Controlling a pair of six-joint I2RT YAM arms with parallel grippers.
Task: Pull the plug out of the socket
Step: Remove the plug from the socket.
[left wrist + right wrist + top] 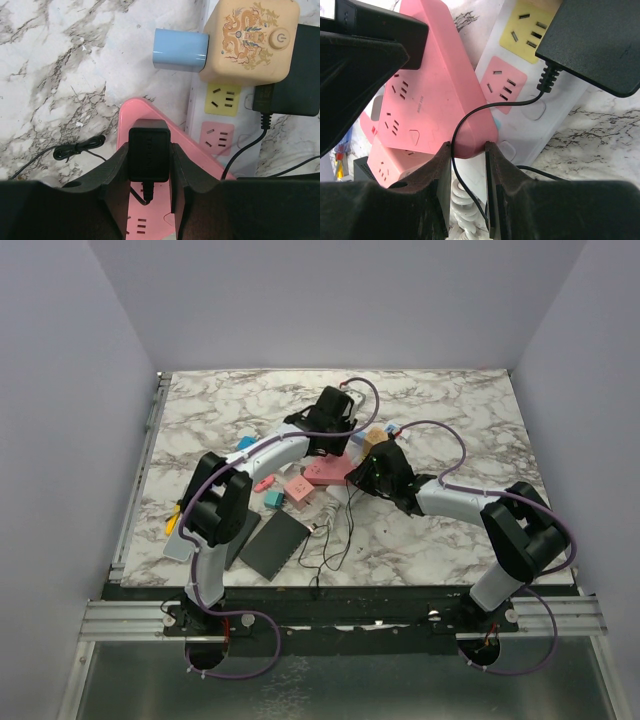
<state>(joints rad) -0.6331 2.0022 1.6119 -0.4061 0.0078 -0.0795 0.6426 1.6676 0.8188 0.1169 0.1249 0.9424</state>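
Between the fingers of the left gripper [149, 172] the black plug [148, 147] was clasped on both flanks. It was seated in the face of the pink socket strip [134, 114], which lay near the middle of the table, partly over the long white power strip [196, 107]. The plug's thin cord was led back under the wrist, so the way out was judged to be straight off the pink face, away from the table. The pink strip's long axis could not be told with confidence (its outline narrowed to a rounded corner away from the left wrist). One rounded corner of it was pinched narrowly by the right gripper [467, 150], which was brought in low from the opposite side, apparently as a brace. Both arms were stretched forward and bent down over the strips, wrists close together.
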